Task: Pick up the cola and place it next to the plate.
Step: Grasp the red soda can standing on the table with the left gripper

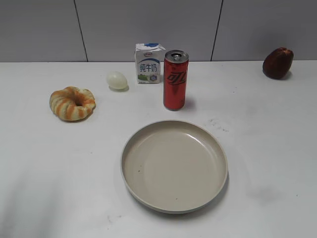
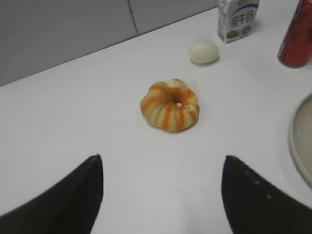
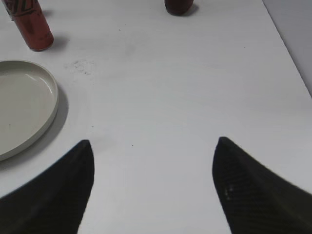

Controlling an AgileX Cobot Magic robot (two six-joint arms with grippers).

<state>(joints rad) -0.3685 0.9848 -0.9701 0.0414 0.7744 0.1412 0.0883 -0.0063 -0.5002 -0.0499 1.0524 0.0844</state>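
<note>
White table [image 1: 277,148] carries cola [image 1: 175,80], plate [image 1: 174,165], bread [image 1: 72,103], egg [image 1: 117,80], carton [image 1: 149,63].

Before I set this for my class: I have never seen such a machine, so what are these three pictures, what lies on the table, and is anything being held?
It is a robot with two arms, each ending in a gripper. One picture looks at the table from the front; the other two come from cameras on the wrists. The dark prongs are the left gripper and right gripper, both open and empty. On the white table stand a red cola can and a milk carton; a beige plate, striped ring-shaped bread, a pale egg and a dark red fruit lie around them.
</note>
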